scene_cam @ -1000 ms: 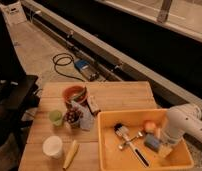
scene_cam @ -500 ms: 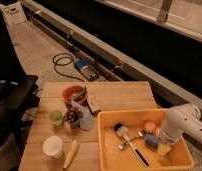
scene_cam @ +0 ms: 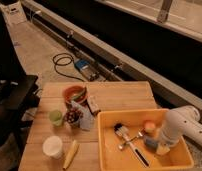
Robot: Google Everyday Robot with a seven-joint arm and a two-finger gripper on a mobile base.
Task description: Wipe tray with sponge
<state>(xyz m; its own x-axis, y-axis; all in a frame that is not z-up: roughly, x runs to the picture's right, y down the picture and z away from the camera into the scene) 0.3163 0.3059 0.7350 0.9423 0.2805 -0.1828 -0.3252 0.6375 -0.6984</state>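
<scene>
The tray (scene_cam: pixel 107 146), a big yellow-orange bin, sits on the right half of the wooden table. Inside it lies the blue-grey sponge (scene_cam: pixel 150 144), with only its left part showing. My white arm (scene_cam: pixel 175 126) reaches down into the tray from the right. At its lower end the gripper (scene_cam: pixel 161 148) is shut on the sponge, low against the tray floor. A black-handled brush (scene_cam: pixel 138 155) with pale bristles lies left of the sponge. An orange-pink ball (scene_cam: pixel 150 126) rests just behind it.
On the table (scene_cam: pixel 119 95) left of the tray stand an orange-brown bowl (scene_cam: pixel 74 93), a green cup (scene_cam: pixel 56 117), a white cup (scene_cam: pixel 53 146), a banana (scene_cam: pixel 70 154) and a snack bag (scene_cam: pixel 87 120). A black cable (scene_cam: pixel 63 65) lies on the floor behind.
The arm has stayed over the tray's right side. The gripper has shut at the sponge. Brush, ball and the table's things have not moved.
</scene>
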